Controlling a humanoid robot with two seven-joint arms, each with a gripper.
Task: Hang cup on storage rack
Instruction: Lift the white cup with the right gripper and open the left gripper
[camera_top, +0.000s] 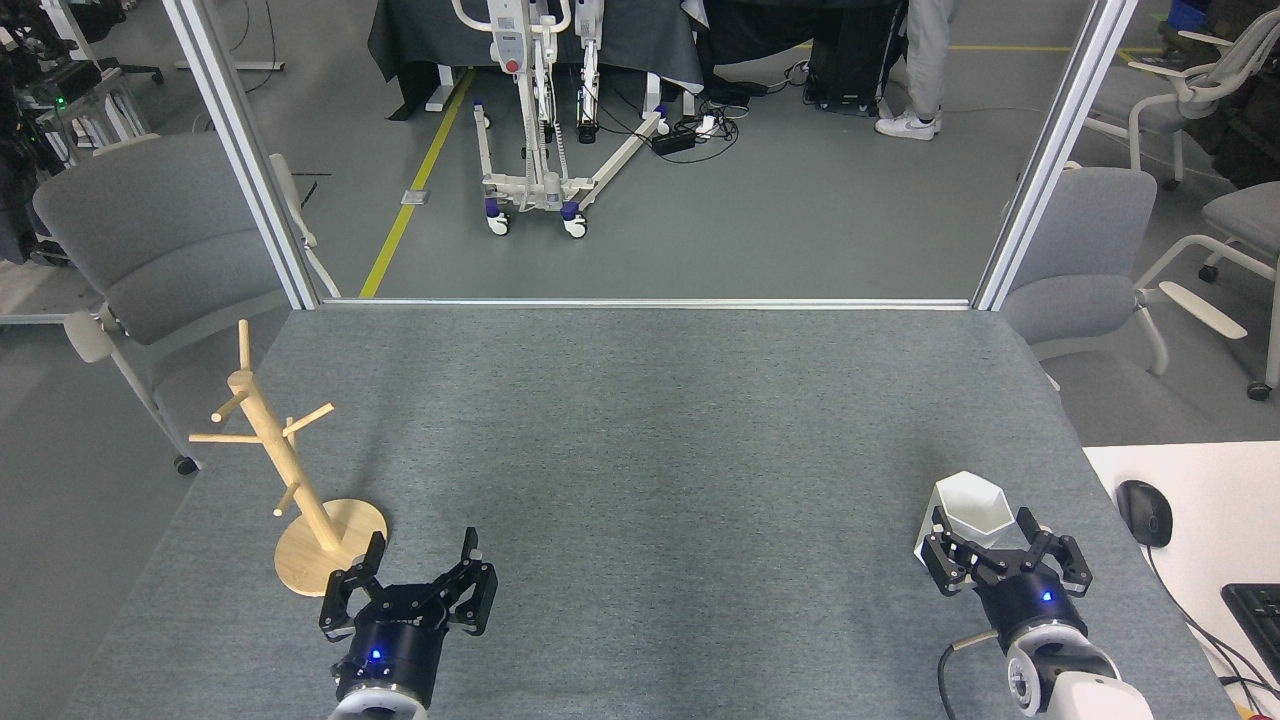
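Our right gripper (983, 530) grasps white hexagonal cup (972, 508); left gripper (422, 553) released, mug tree (272, 447) at its 10 o'clock

From my station I see the grey felt-topped table (640, 420) — behind it a smooth grey floor (800, 220) with a yellow tape line (415, 175). Grey padded chairs (150, 235) flank the table, a white wheeled lift frame (545, 120) stands beyond, and a white desk (1200, 500) sits right — even lighting.

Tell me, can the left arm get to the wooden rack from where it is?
Probably yes: the left pincer is open, right beside the storage rack, with only bare table between.
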